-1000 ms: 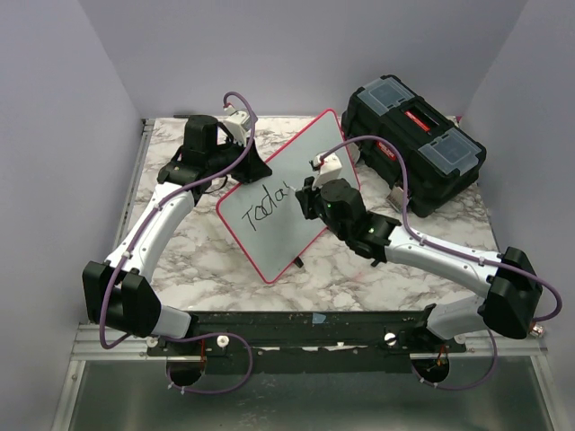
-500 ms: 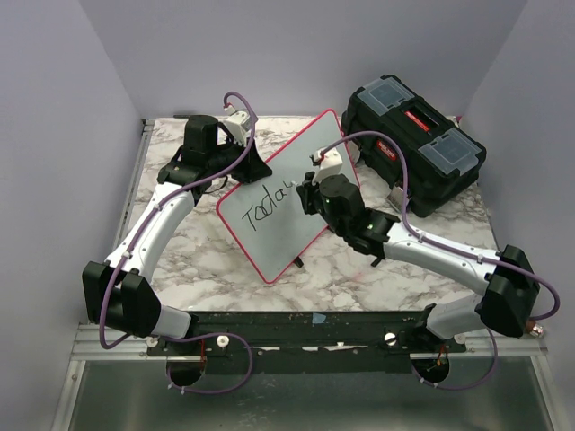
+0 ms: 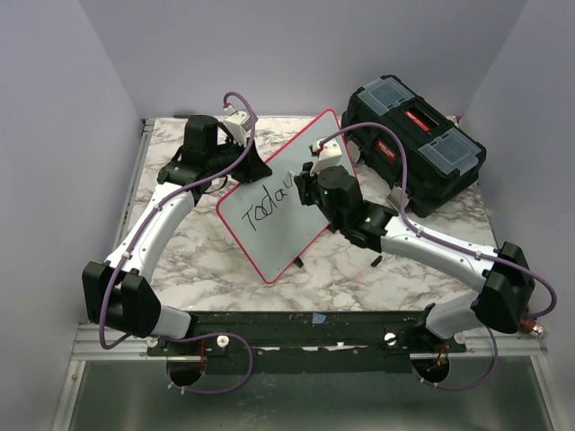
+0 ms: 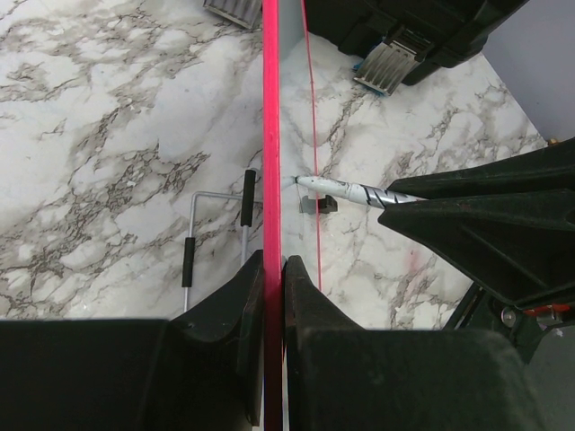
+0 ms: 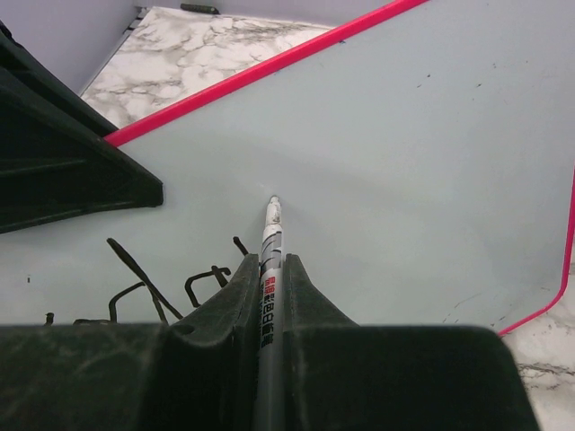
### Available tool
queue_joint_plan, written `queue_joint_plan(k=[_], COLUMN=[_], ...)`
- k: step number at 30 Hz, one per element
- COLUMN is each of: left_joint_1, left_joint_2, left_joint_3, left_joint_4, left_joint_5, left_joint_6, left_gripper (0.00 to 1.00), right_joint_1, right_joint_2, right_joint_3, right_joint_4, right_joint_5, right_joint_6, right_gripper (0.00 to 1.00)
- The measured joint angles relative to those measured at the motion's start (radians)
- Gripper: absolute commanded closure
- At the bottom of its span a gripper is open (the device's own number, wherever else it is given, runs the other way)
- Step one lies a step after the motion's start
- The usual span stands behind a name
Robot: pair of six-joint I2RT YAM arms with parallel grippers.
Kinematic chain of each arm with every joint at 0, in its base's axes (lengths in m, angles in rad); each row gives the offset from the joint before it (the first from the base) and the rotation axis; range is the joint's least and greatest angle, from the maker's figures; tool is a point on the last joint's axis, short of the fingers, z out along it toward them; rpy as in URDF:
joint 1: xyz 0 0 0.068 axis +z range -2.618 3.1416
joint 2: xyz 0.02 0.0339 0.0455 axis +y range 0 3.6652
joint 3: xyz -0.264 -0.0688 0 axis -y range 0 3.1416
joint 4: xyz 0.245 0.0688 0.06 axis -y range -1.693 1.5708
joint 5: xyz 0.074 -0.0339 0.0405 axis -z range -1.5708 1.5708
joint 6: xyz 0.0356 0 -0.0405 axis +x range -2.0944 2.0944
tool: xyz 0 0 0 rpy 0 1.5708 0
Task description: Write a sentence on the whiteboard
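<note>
Holding the whiteboard [image 3: 269, 235] by its red rim, the left jaws are shut tight on its edge, so the board stands tilted on the bench [image 3: 198, 262]. The sentence [image 3: 266, 208] is only begun: "Toda" and part of one more letter, running up to the right. The marker [image 5: 270, 247] is pinched in the right jaws, its long body in line with them, tip at the board just right of the last letter. Bare board lies further right, nearest the right arm [image 3: 422, 248]. The black toolbox [image 3: 415, 153] has its lids shut; I cannot tell what is inside
</note>
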Motion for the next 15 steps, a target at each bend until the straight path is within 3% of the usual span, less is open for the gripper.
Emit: queue_joint_plan(k=[15], left_joint_1=[0.000], left_joint_2=[0.000], left_joint_3=[0.000], left_joint_4=[-0.001], left_joint_5=[-0.002], left_joint_6=[0.000], left_gripper=[1.00], right_joint_1=[0.000], right_joint_2=[-0.003], right_joint_3=[-0.012], right_joint_4=[0.002], right_joint_5=[-0.001], right_joint_6=[0.014], right_gripper=[0.99])
